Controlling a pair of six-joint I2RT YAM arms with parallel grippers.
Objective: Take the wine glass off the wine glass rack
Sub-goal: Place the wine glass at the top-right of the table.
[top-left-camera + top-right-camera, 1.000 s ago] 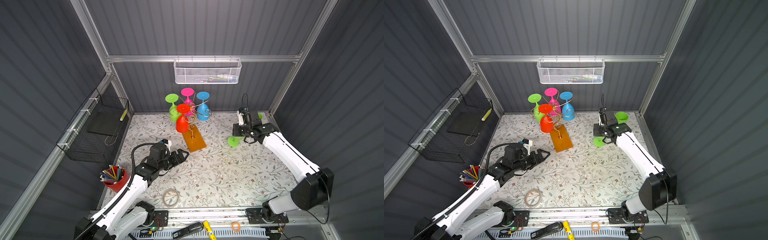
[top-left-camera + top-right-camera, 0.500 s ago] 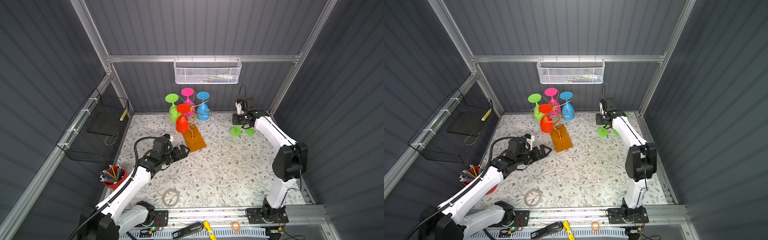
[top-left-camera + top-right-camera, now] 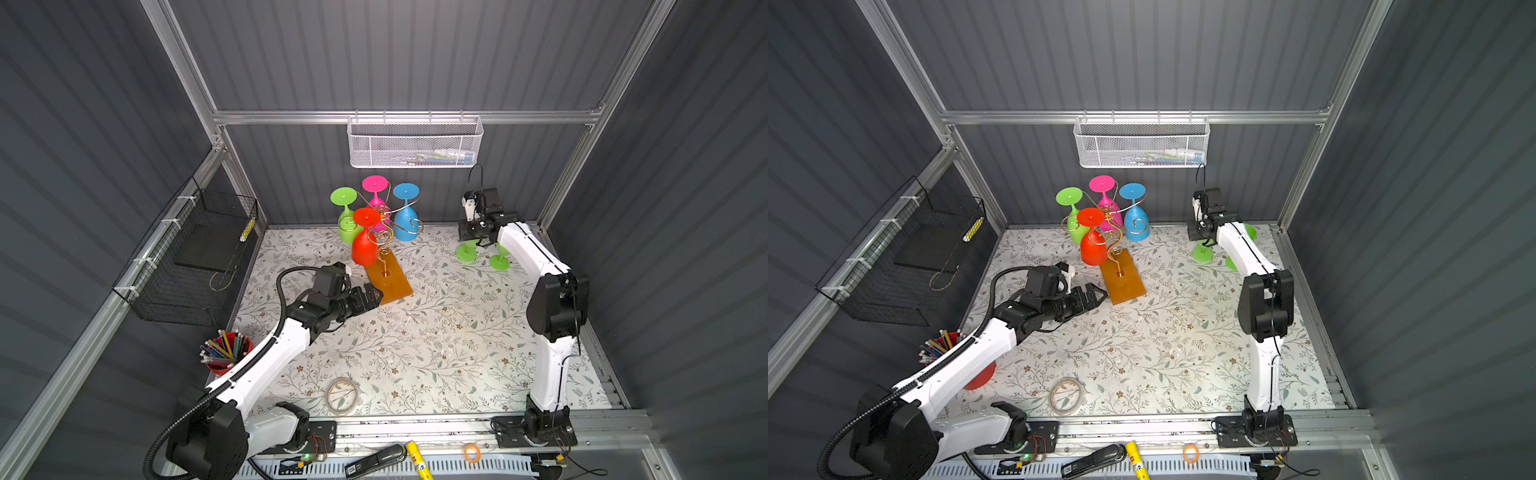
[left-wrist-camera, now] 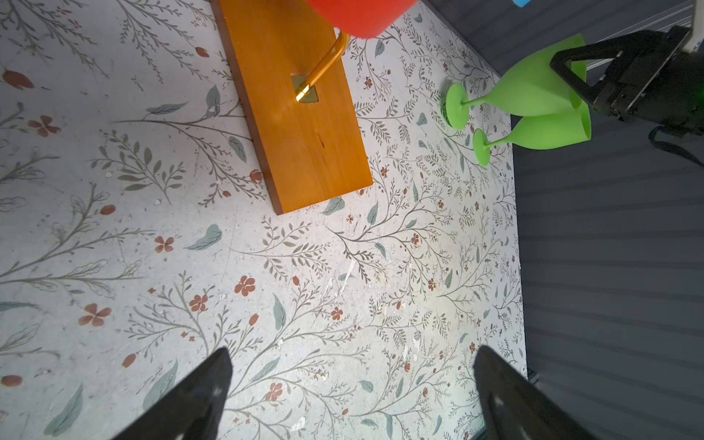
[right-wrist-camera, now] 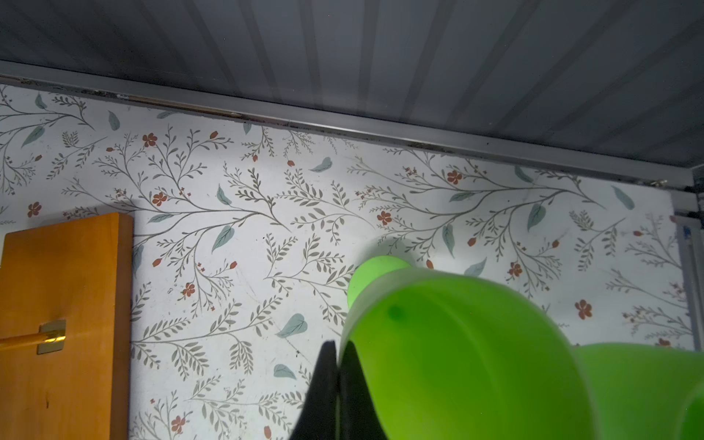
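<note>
- Red cup [image 3: 220, 366] at the desk's [image 3: 436, 332] front left corner holds a bunch of pencils [image 3: 222, 347], too many to count.
- White mesh basket [image 3: 415, 143] on the back wall holds a few items too blurred to name.
- Black wire basket [image 3: 195, 257] on the left wall holds one yellow object [image 3: 248, 229].
- Wine glass rack [image 3: 384, 239] stands at back centre and carries four upside-down glasses: one hanging green glass [image 3: 347, 226], one pink glass [image 3: 375, 195], one blue glass [image 3: 405, 222] and one red glass [image 3: 365, 247].
- Two more green glasses are off the rack at back right.
- Right end effector [image 5: 338, 362] pinches the rim of the held green glass [image 4: 533, 91], with the second green glass [image 4: 548, 131] just beside it.
- Left end effector [image 3: 375, 296] is spread wide and empty, just beside the rack's wooden base [image 3: 390, 282].
</note>
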